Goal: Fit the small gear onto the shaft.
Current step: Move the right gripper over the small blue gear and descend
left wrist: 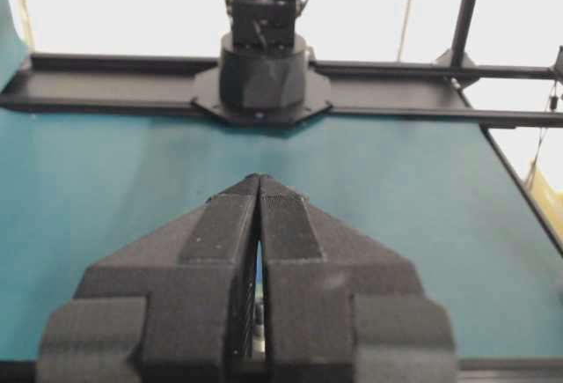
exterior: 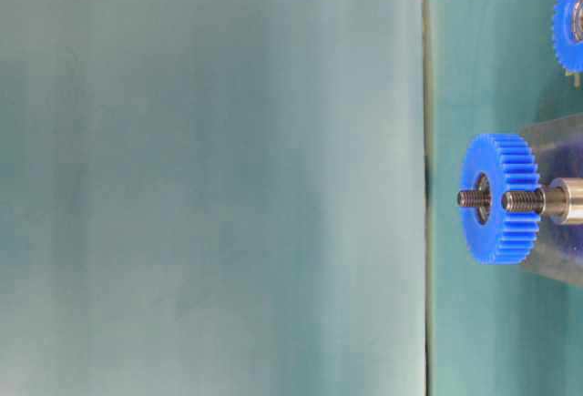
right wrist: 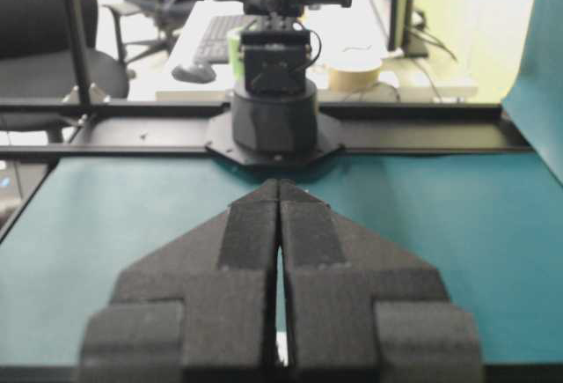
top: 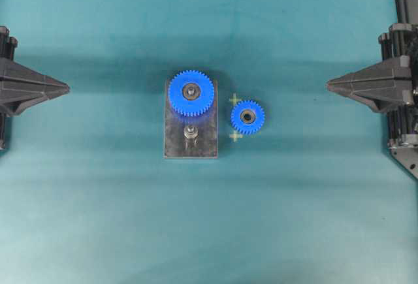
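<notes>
The small gear (top: 247,117) lies flat on the teal mat, just right of the dark grey plate (top: 190,147); its edge shows in the table-level view (exterior: 568,15). The bare shaft (top: 190,132) rises from the plate's near half and shows side-on (exterior: 537,200). A larger blue gear (top: 191,92) sits on the plate's far pin (exterior: 499,198). My left gripper (top: 67,89) rests at the left edge, shut and empty, its tips together (left wrist: 260,178). My right gripper (top: 328,85) rests at the right edge, shut on nothing (right wrist: 279,183). Both are far from the gears.
Two small yellowish cross marks (top: 235,100) (top: 236,136) flank the small gear. The opposite arm's base (left wrist: 262,66) stands on a black rail at the mat's far edge in the left wrist view, likewise the other base (right wrist: 274,101) in the right wrist view.
</notes>
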{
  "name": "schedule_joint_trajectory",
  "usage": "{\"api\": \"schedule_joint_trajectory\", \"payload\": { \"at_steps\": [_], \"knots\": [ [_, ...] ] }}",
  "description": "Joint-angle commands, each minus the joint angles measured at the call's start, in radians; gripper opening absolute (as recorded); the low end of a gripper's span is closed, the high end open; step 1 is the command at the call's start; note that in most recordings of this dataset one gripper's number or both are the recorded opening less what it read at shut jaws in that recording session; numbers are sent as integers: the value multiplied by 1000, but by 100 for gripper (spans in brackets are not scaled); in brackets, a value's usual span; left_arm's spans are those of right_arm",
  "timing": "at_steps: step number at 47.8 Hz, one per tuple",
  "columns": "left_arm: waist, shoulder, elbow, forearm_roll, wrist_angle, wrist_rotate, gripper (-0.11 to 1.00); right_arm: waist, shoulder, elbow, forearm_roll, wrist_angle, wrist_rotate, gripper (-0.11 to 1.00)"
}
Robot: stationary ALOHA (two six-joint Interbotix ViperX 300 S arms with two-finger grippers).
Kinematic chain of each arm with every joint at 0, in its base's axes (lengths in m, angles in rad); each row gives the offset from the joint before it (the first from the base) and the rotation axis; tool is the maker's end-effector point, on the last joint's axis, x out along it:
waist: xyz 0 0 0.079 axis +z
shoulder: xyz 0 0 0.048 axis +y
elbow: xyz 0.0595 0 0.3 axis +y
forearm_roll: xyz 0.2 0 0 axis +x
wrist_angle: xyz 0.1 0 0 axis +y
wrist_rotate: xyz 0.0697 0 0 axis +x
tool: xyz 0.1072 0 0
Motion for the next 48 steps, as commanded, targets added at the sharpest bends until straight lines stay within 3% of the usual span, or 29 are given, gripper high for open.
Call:
{"api": "schedule_joint_trajectory", "payload": {
  "at_steps": [1,8,11,17,28,37,44,48],
  "knots": [
    [3,2,-17,9,-3,-34,0,-11,9,-8,9,-3,3,1],
    [6,2,-28,9,18,-51,0,-34,20,-52,150,183,63,1],
    [12,6,-40,9,40,-49,0,-44,38,-97,175,319,84,1],
    [18,26,-71,9,138,-49,0,-55,109,-198,175,561,100,1],
    [17,123,-138,9,383,-48,0,-104,316,-342,179,746,206,1],
    [17,172,-140,11,390,-44,0,-135,466,-397,146,916,209,1],
    [11,192,-141,11,390,-44,0,-137,569,-436,84,933,210,1],
    [3,210,-143,12,390,-44,0,-149,621,-456,83,933,212,1]
  ]
}}
